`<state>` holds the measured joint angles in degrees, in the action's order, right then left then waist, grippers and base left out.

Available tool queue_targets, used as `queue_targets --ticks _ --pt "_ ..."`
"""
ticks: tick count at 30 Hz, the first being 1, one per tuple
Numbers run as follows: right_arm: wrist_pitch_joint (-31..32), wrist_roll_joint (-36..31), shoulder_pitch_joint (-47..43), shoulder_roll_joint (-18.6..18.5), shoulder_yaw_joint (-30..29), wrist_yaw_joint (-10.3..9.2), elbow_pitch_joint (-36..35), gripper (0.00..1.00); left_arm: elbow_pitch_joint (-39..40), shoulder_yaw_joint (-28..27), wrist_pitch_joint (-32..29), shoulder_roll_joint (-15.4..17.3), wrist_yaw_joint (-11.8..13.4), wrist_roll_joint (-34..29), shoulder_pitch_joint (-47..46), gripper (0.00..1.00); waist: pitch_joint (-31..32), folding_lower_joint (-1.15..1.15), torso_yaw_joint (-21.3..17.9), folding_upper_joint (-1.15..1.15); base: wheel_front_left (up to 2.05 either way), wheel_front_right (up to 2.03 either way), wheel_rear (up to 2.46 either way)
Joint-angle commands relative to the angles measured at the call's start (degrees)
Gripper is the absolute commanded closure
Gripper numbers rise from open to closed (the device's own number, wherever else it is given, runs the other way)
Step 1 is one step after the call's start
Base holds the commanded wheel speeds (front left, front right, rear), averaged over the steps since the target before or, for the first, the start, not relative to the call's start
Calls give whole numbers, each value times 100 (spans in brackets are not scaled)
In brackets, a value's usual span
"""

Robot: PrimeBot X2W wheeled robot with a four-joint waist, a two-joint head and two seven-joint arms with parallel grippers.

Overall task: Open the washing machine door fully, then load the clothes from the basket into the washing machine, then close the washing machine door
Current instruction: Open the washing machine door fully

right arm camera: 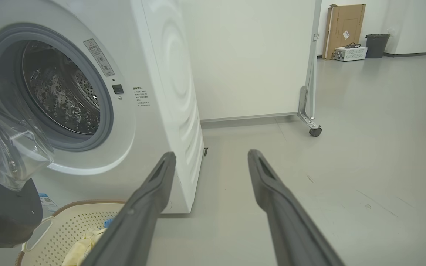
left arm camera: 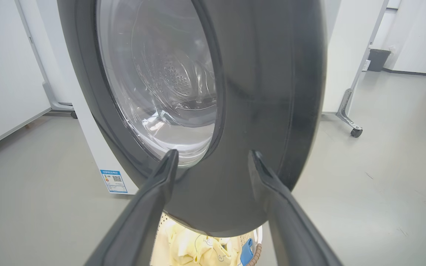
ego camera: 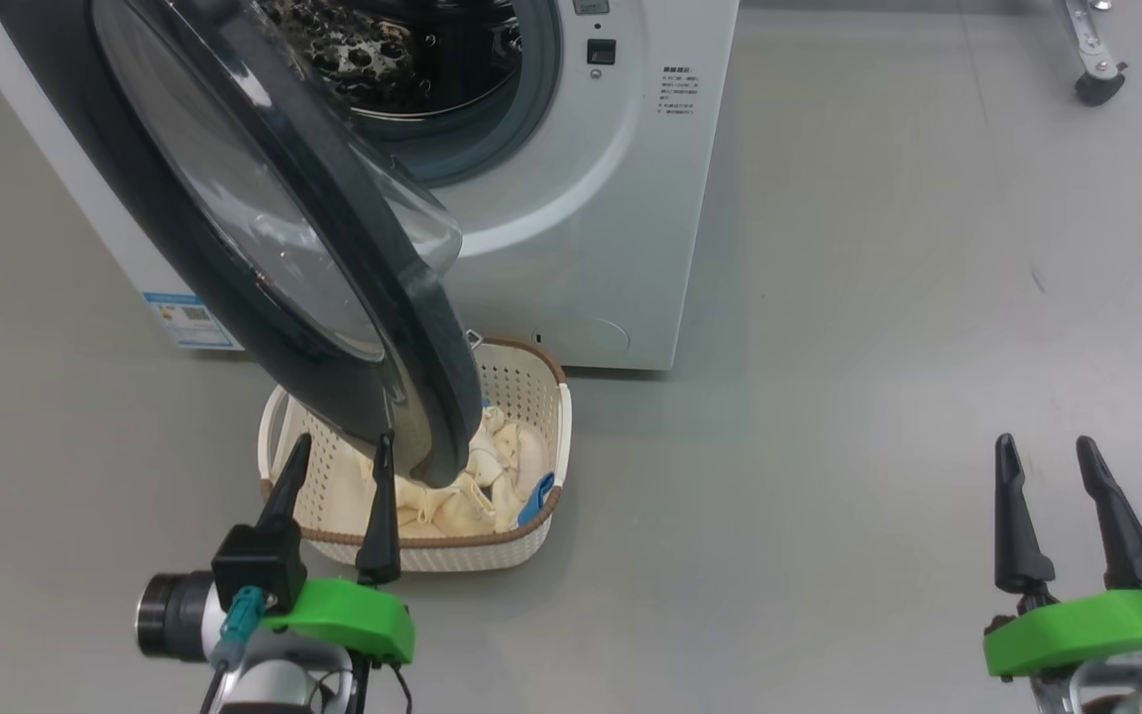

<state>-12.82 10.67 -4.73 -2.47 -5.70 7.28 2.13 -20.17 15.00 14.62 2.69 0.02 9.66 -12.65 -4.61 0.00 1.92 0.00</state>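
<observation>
Washing machine door [ego camera: 333, 297], round, glossy black-rimmed, hangs half-open above the cream perforated basket [ego camera: 521, 382]. Left gripper [ego camera: 343, 438] gapes wide, empty, at its rim; opening seems unfinished, so push it fully aside next.

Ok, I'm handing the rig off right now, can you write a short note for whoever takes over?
Left gripper: open, empty, close to the lower rim of the washing machine door, in front of the basket.
Right gripper: open, empty, over the floor off to the right.
Things: the door is swung partway out. The clothes lie in the basket at the foot of the washing machine. The visible part of the drum looks empty.
Done: door unlatched, partly open.
Left: swing it fully open, load the clothes, close it.
</observation>
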Motion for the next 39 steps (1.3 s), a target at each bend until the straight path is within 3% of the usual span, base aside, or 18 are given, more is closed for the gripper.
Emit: queue_targets --ticks 1,33,34,35,36,37,39 --pt "13 37 58 -42 96 21 -244 0 160 -214 38 107 0 3 -95 0 40 0 -21 0 0 0 0" --pt "141 47 -204 -41 187 21 -451 0 76 -265 38 148 46 46 -130 0 25 0 -143 0 0 0 0" --pt "140 49 -197 -41 188 21 -450 0 72 -266 38 150 45 50 -141 7 17 0 -145 0 0 0 0" --pt "137 52 -192 -41 191 21 -448 0 69 -267 38 152 45 53 -150 23 11 0 -147 0 0 0 0" --pt "134 53 -189 -41 194 21 -444 0 66 -267 38 153 46 56 -158 57 8 0 -150 0 0 0 0" --pt "133 55 -187 -41 196 21 -441 0 59 -265 38 152 49 58 -163 100 4 0 -152 0 0 0 0" --pt "129 59 -183 -41 198 21 -436 0 47 -262 38 152 52 68 -174 100 -2 0 -157 0 0 0 0"
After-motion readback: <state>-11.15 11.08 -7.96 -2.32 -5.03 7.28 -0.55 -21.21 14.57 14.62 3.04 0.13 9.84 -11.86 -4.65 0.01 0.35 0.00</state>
